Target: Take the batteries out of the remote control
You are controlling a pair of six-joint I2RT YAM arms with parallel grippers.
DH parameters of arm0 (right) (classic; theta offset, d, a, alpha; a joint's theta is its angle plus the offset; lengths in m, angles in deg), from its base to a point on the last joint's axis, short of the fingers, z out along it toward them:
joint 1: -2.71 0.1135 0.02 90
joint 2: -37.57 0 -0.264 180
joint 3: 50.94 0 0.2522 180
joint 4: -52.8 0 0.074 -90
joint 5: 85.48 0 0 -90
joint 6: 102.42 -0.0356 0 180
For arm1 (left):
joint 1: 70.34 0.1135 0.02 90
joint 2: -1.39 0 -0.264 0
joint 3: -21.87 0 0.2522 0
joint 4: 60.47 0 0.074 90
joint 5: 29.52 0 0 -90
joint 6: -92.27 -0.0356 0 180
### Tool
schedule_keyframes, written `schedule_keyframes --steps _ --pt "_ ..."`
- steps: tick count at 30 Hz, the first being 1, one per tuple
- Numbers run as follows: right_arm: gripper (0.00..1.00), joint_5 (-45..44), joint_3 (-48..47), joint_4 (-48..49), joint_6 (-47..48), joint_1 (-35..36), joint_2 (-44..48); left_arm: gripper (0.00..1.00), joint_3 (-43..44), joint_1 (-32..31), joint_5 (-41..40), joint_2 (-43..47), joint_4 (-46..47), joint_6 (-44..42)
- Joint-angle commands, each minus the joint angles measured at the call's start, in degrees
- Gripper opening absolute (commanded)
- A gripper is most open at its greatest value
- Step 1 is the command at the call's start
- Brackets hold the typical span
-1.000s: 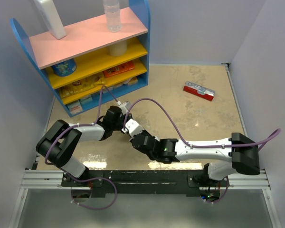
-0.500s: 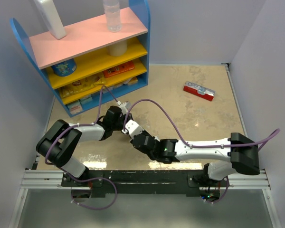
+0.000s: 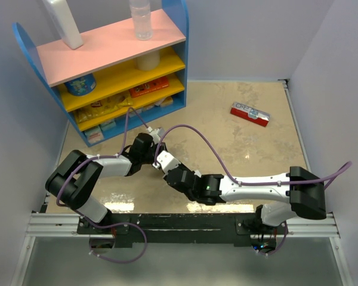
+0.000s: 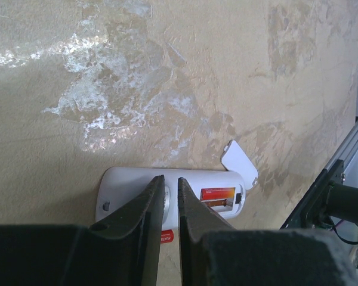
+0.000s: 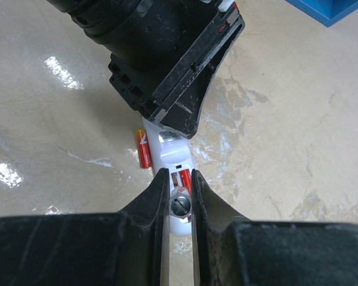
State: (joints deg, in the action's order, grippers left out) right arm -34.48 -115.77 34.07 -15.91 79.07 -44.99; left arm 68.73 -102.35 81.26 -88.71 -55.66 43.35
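Top view, bottom edge: metal rail (image 3: 185, 221) carries both arm bases. Above it, centre-left of frame, both arms converge low over the beige table (image 3: 227, 149); the remote is hidden under them in this view. Right wrist view, bottom centre: right gripper (image 5: 179, 171) has its fingers nearly pressed together, w/ only a thin slit. A small round grey metal piece shows in the slit; can't ID it or tell if it is pinched. Just past the tips lies the remote control (image 4: 131, 187), white, back side up, bay open. One red-orange battery (image 4: 218, 193) sits in the bay; the slot next to it looks vacant. Second battery (image 5: 144, 149) lies on the table just beside the remote, left of it in the right wrist view. Left gripper (image 4: 169, 179) comes in from the opposite side, fingers likewise nearly together, nothing seen between them, tips over the remote's mid-body; contact not confirmable. White cover (image 4: 239, 163) lies on the table near the bay end, apart from the remote. Farther back, upper right of top view: red-and-white box (image 3: 249, 114), well apart. Upper left: blue shelf unit (image 3: 107, 53) w/ a white bottle (image 3: 62, 21) and a clear bottle (image 3: 141, 18) on its top board.
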Motion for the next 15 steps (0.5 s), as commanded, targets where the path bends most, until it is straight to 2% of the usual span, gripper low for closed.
schedule_keyframes --steps 1,15 --pt "0.0 -0.55 -0.78 -0.3 1.38 -0.42 1.0 0.2 -0.14 -0.07 -2.93 -1.3 -5.21 -2.41" --pt "0.0 0.95 1.41 2.42 4.88 -0.77 1.7 0.2 -0.14 -0.07 -2.85 -1.39 -4.77 -2.5"
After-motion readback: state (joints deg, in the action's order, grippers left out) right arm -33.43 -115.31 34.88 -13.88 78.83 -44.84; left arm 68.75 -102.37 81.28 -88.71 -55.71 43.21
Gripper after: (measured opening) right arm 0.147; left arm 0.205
